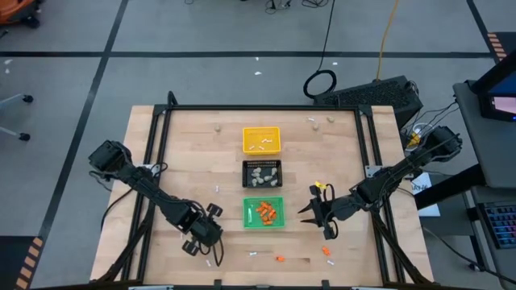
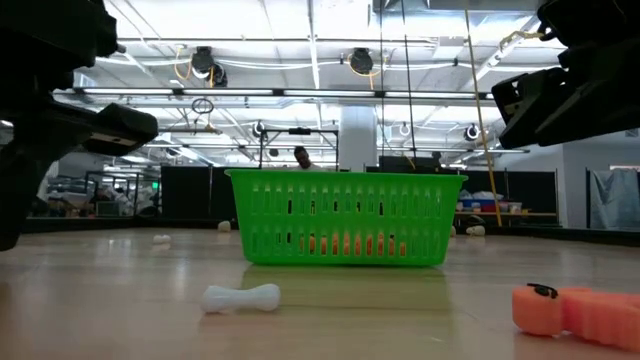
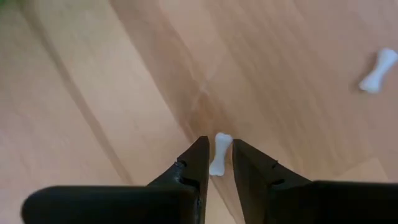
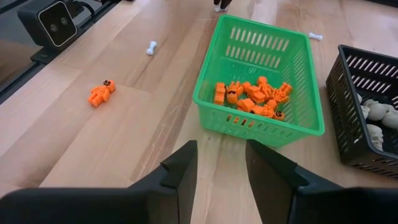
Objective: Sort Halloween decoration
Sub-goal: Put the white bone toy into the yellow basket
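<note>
Wooden counter (image 1: 193, 153) first, since you are looking at a job roughly half done; three trays are sitting in a column down its middle. Yellow tray (image 1: 261, 139) at the far end is holding a few white bone sticks; black tray (image 1: 262, 173) in the middle is holding beige-grey lumps (image 1: 263, 172); green tray (image 1: 264, 212) nearest you is carrying a good heap of orange bits (image 4: 252, 96).

Strays are lying all round them; two pale lumps are waiting near the far edge, one (image 1: 216, 126) left of the yellow tray and one (image 1: 330, 119) to its right, with a white stick (image 1: 311, 121) beside the latter; another stick (image 1: 218, 188) is lying left of the black tray; two orange figures (image 1: 280, 258) and (image 1: 326, 250) are resting near the front edge, with more sticks close to them.

Your left hand (image 3: 216, 155) is working at the front left of the counter; its fingers are standing narrowly apart either side of a small white bone (image 3: 220, 152), lying on the wood, and you cannot tell yet whether they are gripping it; judging by the kinds, it belongs in the yellow tray.

Your right hand (image 4: 221, 158) is hovering just right of the green tray, fingers parted and carrying nothing.
</note>
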Tool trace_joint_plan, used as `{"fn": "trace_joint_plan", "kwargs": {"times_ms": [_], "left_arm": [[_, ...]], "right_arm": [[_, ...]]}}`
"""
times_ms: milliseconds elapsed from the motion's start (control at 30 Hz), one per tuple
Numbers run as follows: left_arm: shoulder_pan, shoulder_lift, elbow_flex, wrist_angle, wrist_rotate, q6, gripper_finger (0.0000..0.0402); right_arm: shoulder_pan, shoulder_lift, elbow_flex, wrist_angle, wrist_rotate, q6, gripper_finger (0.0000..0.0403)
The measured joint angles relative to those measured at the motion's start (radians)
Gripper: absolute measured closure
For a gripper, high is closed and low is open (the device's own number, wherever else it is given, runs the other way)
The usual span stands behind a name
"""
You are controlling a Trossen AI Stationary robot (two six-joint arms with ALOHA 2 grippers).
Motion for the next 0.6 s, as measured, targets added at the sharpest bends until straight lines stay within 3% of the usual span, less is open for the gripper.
{"fn": "trace_joint_plan", "kwargs": {"times_ms": [133, 600], "left_arm": [[0.014, 0.000, 0.000, -0.001, 0.050, 0.046, 0.0342], [0.012, 0.049, 0.003, -0.005, 0.049, 0.099, 0.0343]], "right_arm": [[0.000, 0.000, 0.000, 0.000, 0.000, 0.000, 0.0282], [0.000, 0.000, 0.000, -0.014, 0.000, 0.000, 0.0282]]}}
